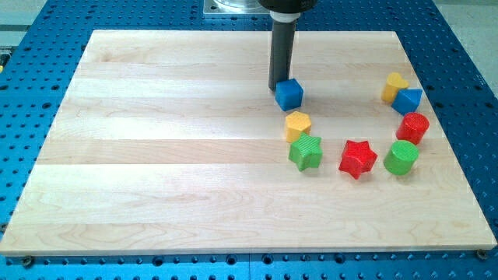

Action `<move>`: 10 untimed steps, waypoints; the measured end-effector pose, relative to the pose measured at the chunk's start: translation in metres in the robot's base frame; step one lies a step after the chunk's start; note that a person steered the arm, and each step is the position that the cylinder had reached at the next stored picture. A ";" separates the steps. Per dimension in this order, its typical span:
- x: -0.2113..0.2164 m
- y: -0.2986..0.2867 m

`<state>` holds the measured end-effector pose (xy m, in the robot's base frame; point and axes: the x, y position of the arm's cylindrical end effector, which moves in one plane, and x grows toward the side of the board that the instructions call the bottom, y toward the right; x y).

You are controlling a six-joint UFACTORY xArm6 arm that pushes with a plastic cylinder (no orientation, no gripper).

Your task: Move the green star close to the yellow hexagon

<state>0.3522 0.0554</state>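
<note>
Near the board's centre-right, the green star (306, 152) sits just below the yellow hexagon (297, 124), touching it or nearly so; can't tell if there's a sliver of gap. So the task looks basically done, or needs a tiny nudge at most.

Handling, as a guess: the star looks like a small light plastic block, stiff, flat-bottomed, prob slides easily on the smooth wooden board (156, 155). Nothing to grab it with, so it's push only. Best contact would be a flat-ish notch between two points on the side away from the hexagon, i.e. the star's lower edge. Hitting a point off-centre would likely spin it rather than shift it. A light block may also skid on past where it's wanted, and a hard shove would knock the hexagon away too.

Arm pose: rod stands upright, coming down from the view's top. My tip (278, 87) is on the board right beside the blue cube (289, 94), at its upper-left, seemingly touching it. That puts it above the hexagon and well clear of the star, on the wrong side for pushing. No gripper here, so nothing's held or clamped; the rod just rests against the cube.

Other blocks at the view's right, a red star (358, 159) and a green cylinder (401, 157) among them, are out of the way.
</note>
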 end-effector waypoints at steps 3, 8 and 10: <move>-0.033 -0.040; -0.040 -0.012; -0.033 -0.070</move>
<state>0.3191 -0.0146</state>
